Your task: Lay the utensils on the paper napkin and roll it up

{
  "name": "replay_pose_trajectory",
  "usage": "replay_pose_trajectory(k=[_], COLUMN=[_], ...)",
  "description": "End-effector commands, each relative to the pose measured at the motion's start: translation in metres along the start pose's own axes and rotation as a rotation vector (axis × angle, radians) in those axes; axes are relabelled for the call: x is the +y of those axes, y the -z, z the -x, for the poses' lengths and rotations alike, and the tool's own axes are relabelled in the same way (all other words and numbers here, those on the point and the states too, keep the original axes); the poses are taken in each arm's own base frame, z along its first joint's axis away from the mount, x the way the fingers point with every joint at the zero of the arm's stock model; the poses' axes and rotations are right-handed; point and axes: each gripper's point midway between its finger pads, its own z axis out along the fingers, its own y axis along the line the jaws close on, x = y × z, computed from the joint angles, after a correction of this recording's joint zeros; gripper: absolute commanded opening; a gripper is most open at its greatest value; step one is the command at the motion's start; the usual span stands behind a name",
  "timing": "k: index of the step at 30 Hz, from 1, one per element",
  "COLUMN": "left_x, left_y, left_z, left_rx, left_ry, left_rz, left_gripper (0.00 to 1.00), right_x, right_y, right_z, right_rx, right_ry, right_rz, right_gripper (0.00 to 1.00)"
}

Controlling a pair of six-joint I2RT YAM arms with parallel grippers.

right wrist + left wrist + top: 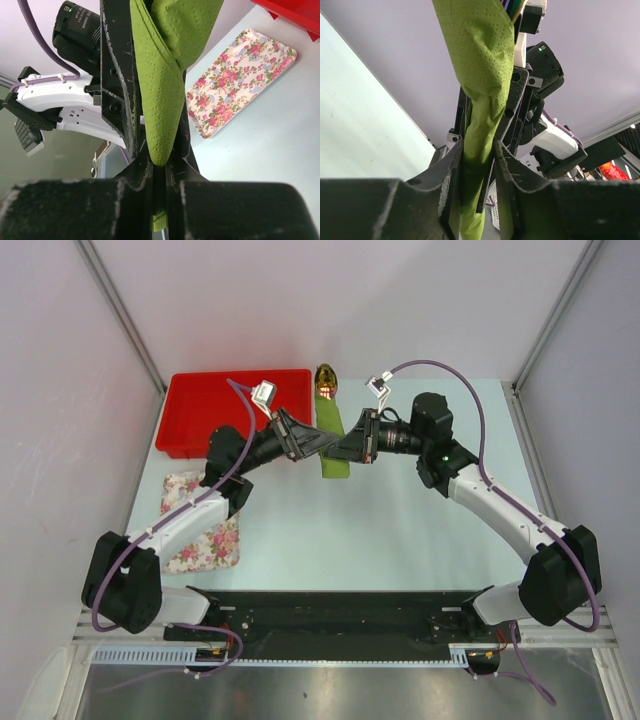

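The green paper napkin is a narrow roll held up over the table's far middle. A shiny golden-orange utensil end sticks out of its far end; the other utensils are hidden inside. My left gripper is shut on the roll from the left. My right gripper is shut on it from the right, fingertips almost meeting the left ones. In the left wrist view the napkin roll runs up between my left gripper's fingers. In the right wrist view the napkin roll is pinched in my right gripper.
A red tray stands at the back left. A floral pink and white tray lies at the left, partly under my left arm; it also shows in the right wrist view. The table's far edge lies just behind the roll.
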Motion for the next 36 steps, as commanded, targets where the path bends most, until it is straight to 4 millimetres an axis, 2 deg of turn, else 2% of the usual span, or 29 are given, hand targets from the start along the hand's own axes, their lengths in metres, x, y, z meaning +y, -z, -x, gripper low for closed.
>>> replay_pose_trajectory(k=[1, 5, 8, 12, 13, 16, 20, 21, 24, 26, 28, 31, 36], left_x=[-0.009, -0.009, -0.010, -0.005, -0.001, 0.002, -0.004, -0.004, -0.004, -0.004, -0.002, 0.000, 0.000], left_y=[0.000, 0.000, 0.000, 0.002, 0.003, 0.005, 0.007, 0.007, 0.008, 0.008, 0.009, 0.009, 0.009], left_z=[-0.015, -0.014, -0.013, 0.000, 0.003, 0.005, 0.001, 0.000, 0.001, 0.001, -0.001, -0.003, -0.001], left_rx=[0.047, 0.049, 0.054, 0.039, 0.040, 0.049, 0.048, 0.049, 0.040, 0.039, 0.046, 0.057, 0.053], left_ry=[-0.003, -0.012, -0.034, -0.075, -0.089, -0.094, -0.094, -0.091, -0.091, -0.089, -0.085, -0.088, -0.088], left_rz=[-0.027, -0.030, -0.034, -0.006, 0.007, 0.020, -0.007, -0.009, -0.011, -0.011, -0.004, -0.001, -0.002], left_gripper=[0.18, 0.01, 0.00, 0.00, 0.00, 0.00, 0.00, 0.00, 0.09, 0.21, 0.23, 0.00, 0.00], right_x=[0.023, 0.020, 0.018, 0.014, 0.011, 0.009, 0.012, 0.012, 0.014, 0.015, 0.016, 0.016, 0.014], right_y=[0.004, 0.004, 0.005, 0.008, 0.010, 0.012, 0.013, 0.013, 0.013, 0.013, 0.013, 0.013, 0.013], right_z=[0.021, 0.021, 0.020, 0.019, 0.020, 0.021, 0.023, 0.023, 0.024, 0.024, 0.024, 0.024, 0.023], right_rx=[-0.072, -0.071, -0.069, -0.061, -0.062, -0.067, -0.074, -0.075, -0.075, -0.077, -0.078, -0.077, -0.074], right_ry=[0.118, 0.107, 0.099, 0.084, 0.081, 0.079, 0.091, 0.092, 0.094, 0.091, 0.088, 0.088, 0.085], right_rz=[0.042, 0.036, 0.029, 0.013, 0.006, -0.004, 0.006, 0.007, 0.018, 0.026, 0.030, 0.032, 0.028], right_gripper=[0.00, 0.00, 0.00, 0.13, 0.13, 0.11, 0.00, 0.00, 0.00, 0.00, 0.00, 0.00, 0.01])
